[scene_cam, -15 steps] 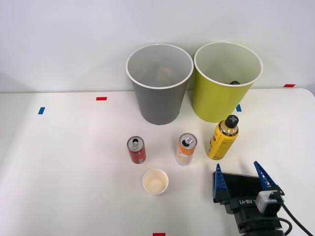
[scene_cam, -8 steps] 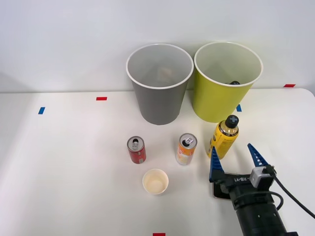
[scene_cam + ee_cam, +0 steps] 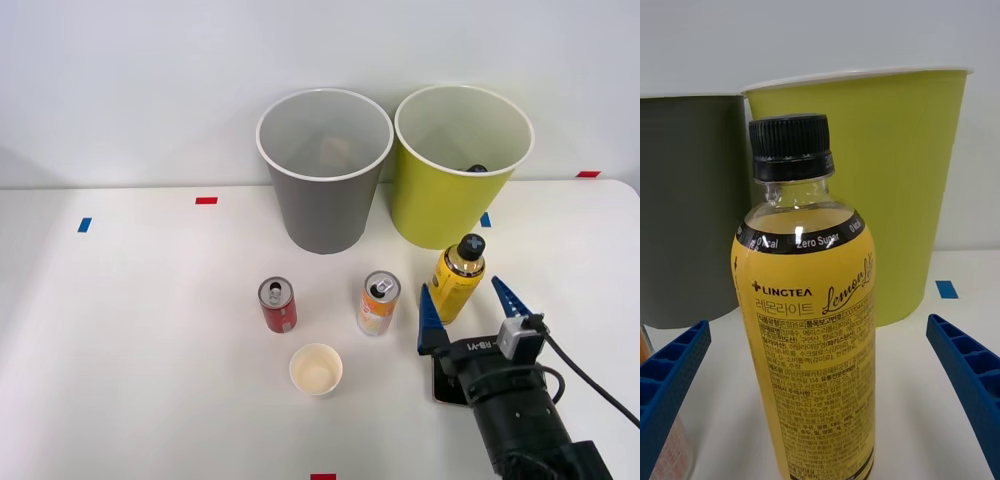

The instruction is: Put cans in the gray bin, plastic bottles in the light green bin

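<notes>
Right gripper [image 3: 470, 301] spread wide and empty, blue ribbed fingers [image 3: 970, 379] flanking the middle of the upright yellow-labelled lemon-drink bottle [image 3: 456, 281] without touching it. Bottle standing on the white table [image 3: 140, 330] just before the light green bin [image 3: 460, 170], gray bin [image 3: 322, 170] beside that. Red can [image 3: 278, 305] and orange-and-white can [image 3: 378, 303] upright to the bottle's left, cream paper cup [image 3: 316, 369] nearer the robot.
</notes>
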`<action>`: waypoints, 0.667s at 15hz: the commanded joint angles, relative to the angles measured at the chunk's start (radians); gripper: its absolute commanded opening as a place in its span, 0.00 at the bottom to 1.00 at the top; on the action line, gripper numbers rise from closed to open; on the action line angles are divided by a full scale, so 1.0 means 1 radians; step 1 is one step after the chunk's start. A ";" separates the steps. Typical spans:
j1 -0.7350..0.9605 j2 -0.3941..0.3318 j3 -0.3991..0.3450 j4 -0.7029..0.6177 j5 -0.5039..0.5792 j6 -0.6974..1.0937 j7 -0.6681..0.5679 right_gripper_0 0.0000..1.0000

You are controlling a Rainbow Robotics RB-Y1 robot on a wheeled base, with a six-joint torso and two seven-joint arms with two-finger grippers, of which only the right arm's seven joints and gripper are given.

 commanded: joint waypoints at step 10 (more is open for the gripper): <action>-0.092 0.017 -0.053 0.000 -0.040 0.121 0.050 1.00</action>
